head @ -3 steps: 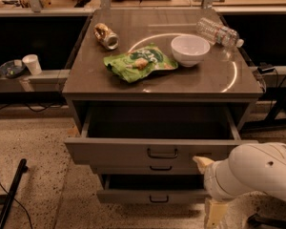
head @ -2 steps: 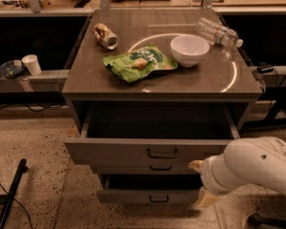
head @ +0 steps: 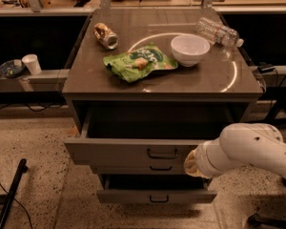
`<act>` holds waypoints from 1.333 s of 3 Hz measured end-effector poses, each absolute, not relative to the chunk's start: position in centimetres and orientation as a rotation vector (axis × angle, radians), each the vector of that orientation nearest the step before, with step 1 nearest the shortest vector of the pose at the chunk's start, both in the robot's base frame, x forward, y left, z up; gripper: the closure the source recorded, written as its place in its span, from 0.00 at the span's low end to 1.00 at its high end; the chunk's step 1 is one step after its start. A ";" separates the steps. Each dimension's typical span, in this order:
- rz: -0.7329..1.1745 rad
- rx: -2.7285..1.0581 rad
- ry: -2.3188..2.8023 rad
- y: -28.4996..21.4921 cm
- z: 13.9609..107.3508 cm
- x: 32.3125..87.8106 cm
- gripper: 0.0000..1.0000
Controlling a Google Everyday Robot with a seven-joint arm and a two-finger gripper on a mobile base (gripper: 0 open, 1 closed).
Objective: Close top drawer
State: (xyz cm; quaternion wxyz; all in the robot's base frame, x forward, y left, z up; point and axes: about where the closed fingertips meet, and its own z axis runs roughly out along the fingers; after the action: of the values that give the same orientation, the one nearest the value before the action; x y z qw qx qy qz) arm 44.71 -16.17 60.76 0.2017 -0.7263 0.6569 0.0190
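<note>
The top drawer (head: 114, 150) of the grey cabinet stands pulled out, its dark inside open to view. Its small dark loop handle (head: 162, 153) is at the centre of the flat front. My white arm (head: 248, 149) reaches in from the right. My gripper (head: 188, 163) is at the arm's left end, against the right part of the top drawer's front, just right of the handle and mostly hidden by the arm.
The cabinet top (head: 209, 80) holds a green snack bag (head: 138, 62), a white bowl (head: 189, 49), a can (head: 106, 35) and a plastic bottle (head: 218, 31). The bottom drawer (head: 157, 194) is also pulled out. A white cup (head: 32, 64) stands on a ledge at left. A black pole (head: 9, 194) lies on the floor.
My arm has swung left, bringing the gripper end against the top drawer's front. The drawer has not visibly moved.
</note>
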 end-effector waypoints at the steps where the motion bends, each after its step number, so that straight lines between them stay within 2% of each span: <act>1: 0.069 -1.966 1.841 -16.3 60.6 46.7 0.99; 2: 0.024 -1.924 1.911 -15.8 59.7 48.5 0.97; 4: 0.035 -1.901 1.932 -15.9 59.8 48.3 0.51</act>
State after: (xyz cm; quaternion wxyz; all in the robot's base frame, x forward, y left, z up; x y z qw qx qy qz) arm 48.29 -15.87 59.76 0.2138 -0.6850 0.6963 0.0127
